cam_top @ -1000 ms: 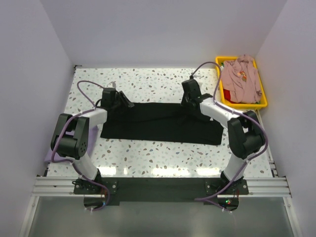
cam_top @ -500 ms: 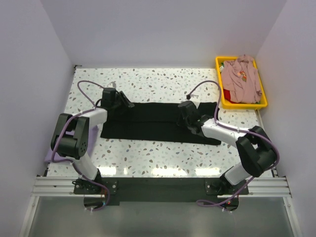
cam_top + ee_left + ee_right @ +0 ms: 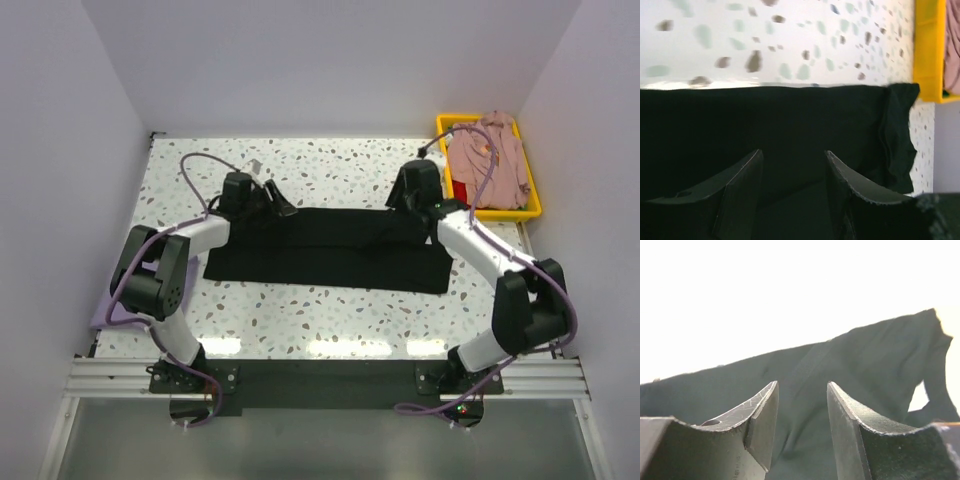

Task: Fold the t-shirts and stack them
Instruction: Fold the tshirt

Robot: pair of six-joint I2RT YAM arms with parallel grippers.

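Lying folded on the surface [image 3: 330, 165]: black t-shirt [image 3: 330, 252]. Left tool [image 3: 793, 152] at its far-left corner, right tool [image 3: 802, 384] far-right, both spread, empty.

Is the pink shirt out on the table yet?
No, the dusty-pink t-shirt lies heaped in the yellow bin at the far right.

From above, the lavender t-shirt [image 3: 98, 316] at 8 o'clock lies mostly hidden behind the left arm [image 3: 150, 275]. The left wrist view cuts off the yellow bin [image 3: 926, 50] and dusty-pink t-shirt [image 3: 953, 45] at 2 o'clock, and the black t-shirt [image 3: 790, 125] at 9 o'clock. Glare bleaches the table [image 3: 790, 290] white in the right wrist view.
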